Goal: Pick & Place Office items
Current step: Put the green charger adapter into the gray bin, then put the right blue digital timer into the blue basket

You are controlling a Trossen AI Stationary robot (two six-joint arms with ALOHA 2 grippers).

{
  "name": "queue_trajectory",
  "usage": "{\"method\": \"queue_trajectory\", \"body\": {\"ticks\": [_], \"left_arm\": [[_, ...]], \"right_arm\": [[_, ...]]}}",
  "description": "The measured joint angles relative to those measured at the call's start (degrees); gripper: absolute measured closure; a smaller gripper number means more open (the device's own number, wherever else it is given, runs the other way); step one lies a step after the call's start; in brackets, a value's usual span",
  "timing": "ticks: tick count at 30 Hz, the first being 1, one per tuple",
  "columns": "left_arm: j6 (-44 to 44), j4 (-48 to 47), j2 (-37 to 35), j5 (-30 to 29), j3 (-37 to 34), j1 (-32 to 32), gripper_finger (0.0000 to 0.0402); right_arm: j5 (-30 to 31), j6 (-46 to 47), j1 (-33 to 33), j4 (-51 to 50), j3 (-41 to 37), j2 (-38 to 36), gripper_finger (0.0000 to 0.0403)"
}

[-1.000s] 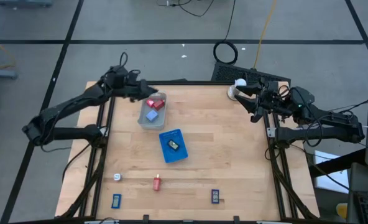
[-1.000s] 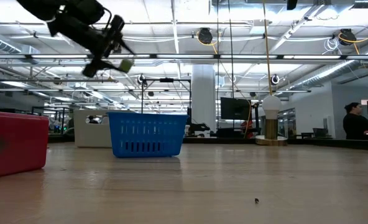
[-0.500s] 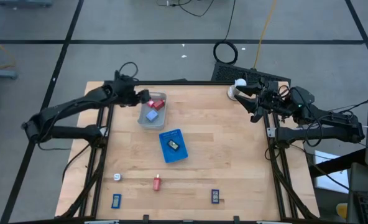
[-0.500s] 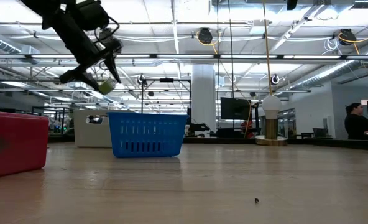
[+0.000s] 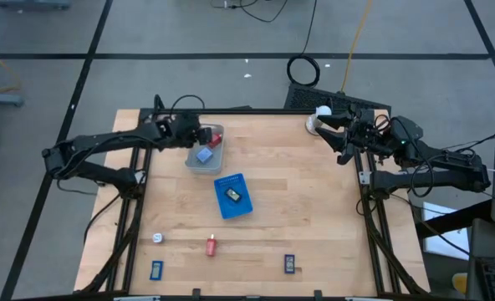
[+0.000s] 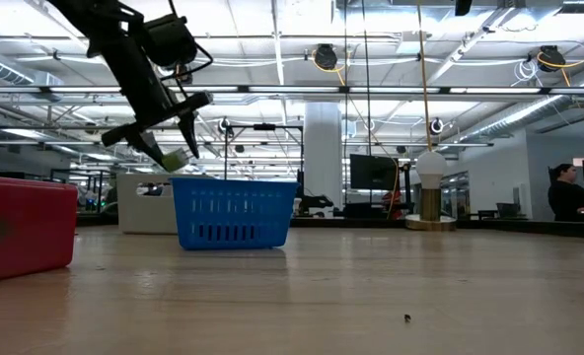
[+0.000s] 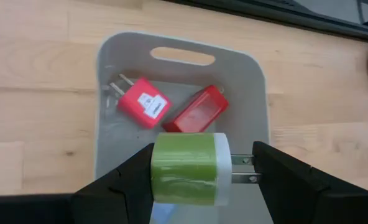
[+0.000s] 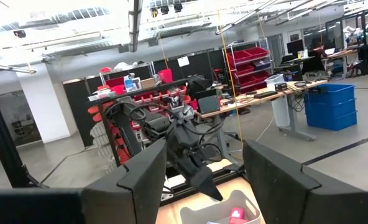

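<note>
My left gripper (image 5: 199, 134) hangs over the far end of the grey tray (image 5: 199, 165), shut on a green plug charger (image 7: 184, 168) with a white front and two metal prongs. In the low view the green charger (image 6: 177, 159) shows well above the table. Two red pieces (image 7: 143, 102) (image 7: 199, 110) and a pale blue piece (image 5: 205, 155) lie on the tray's floor. My right gripper (image 5: 341, 144) waits raised at the table's far right, open, with nothing between its fingers (image 8: 134, 180). My left gripper pinches the green charger lengthwise between its two fingers. One finger is on the green rear end (image 7: 151, 177), the other against the prong tips (image 7: 253, 169). The fingers slant down from the table's far left. The charger hangs level, clear of the tray.
A blue basket (image 5: 232, 196) with a dark piece in it stands mid-table. Near the front edge lie a white piece (image 5: 157, 238), a red piece (image 5: 211, 246) and two dark blue pieces (image 5: 156, 269) (image 5: 289, 264). A white knob on a round base (image 5: 323, 111) stands far right.
My left gripper has sunk toward the tray and tipped its fingers downward, drifting a little toward the table's front, with the green charger still between its fingers. The charger now hangs lower, just above the tray's far end.
</note>
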Motion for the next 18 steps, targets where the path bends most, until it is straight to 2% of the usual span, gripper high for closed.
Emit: {"method": "queue_trajectory", "body": {"ticks": [4,11,18], "left_arm": [[-0.9,0.6,1.7,-1.2,0.0,-0.7,0.0166],[-1.4,0.7,2.5,-1.6,0.0,-1.0,0.0130],[-1.0,1.3,2.5,-1.2,0.0,-1.0,0.0148]], "right_arm": [[0.0,0.0,0.0,0.0,0.0,0.0,0.0200],[0.0,0.0,0.0,0.0,0.0,0.0,0.0200],[0.0,0.0,0.0,0.0,0.0,0.0,0.0200]]}}
